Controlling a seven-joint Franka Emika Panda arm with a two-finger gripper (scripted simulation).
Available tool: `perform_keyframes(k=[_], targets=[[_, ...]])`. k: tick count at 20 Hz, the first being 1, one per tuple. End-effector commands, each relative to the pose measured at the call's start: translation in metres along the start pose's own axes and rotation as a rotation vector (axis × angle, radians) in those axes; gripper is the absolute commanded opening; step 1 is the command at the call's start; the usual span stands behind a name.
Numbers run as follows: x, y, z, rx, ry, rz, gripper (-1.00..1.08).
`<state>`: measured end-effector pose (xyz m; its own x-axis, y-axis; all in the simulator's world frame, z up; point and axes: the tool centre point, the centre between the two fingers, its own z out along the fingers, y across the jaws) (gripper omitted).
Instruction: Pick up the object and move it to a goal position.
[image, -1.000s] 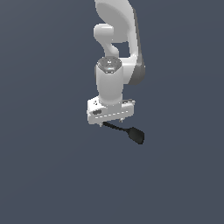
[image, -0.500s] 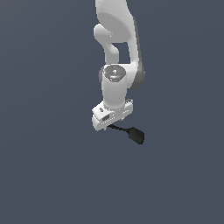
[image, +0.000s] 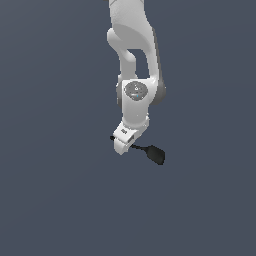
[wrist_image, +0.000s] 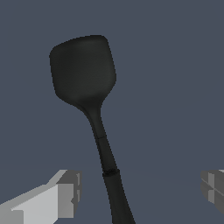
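Wrist view: tool (wrist_image: 138, 188) stood wide, fingers well apart either side of the spatula's (wrist_image: 89, 92) handle, not touching | exterior view: spatula (image: 152, 152) lay just beside the tool (image: 121, 145), head pointing away | judged: straddling the handle to close on it.

Exterior view: set off from me, well back, seeing my upper links, my wrist and my gripper (image: 123, 143) against plain grey ground. From where it looks I cannot tell. The black utensil (image: 152, 153) pokes out toward the exterior view's right.

Wrist view: rides on my wrist, faces out along my fingers (wrist_image: 65, 192), very near. The utensil (wrist_image: 92, 105) fills much of the picture; one fingertip shows at each side, apart.

Shared by both views: the utensil and the grey ground.
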<state>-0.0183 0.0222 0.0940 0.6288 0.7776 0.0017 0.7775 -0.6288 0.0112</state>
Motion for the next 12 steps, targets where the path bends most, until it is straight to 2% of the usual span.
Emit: perform_keyframes(k=[1, 12], targets=[[0.001, -0.005, 0.007, 0.002, -0.001, -0.079, 1.00], [0.003, -0.020, 0.024, 0.010, 0.000, -0.290, 1.00]])
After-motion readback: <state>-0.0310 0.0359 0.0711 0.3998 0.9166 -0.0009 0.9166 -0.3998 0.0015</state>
